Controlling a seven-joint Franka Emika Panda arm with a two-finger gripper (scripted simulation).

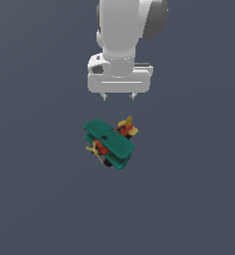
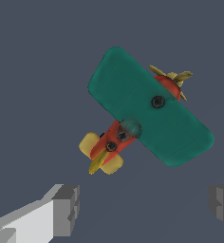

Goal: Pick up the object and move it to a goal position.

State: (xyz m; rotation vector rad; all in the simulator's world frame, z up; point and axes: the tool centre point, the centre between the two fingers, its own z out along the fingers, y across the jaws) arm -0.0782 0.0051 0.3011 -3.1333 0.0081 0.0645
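The toy biplane [image 1: 109,143] is lying on the dark grey floor [image 1: 35,199], teal wings upward. The gripper [image 1: 119,96] is hovering above the biplane, apart from it, its fingers [image 2: 66,209] spread wide and holding nothing, the biplane's yellow tail [image 2: 100,153] nearest them.

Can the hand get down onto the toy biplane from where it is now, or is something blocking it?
Probably yes. The hand hangs open, apart from the biplane, and nothing lies between them or around the plane on the grey floor.
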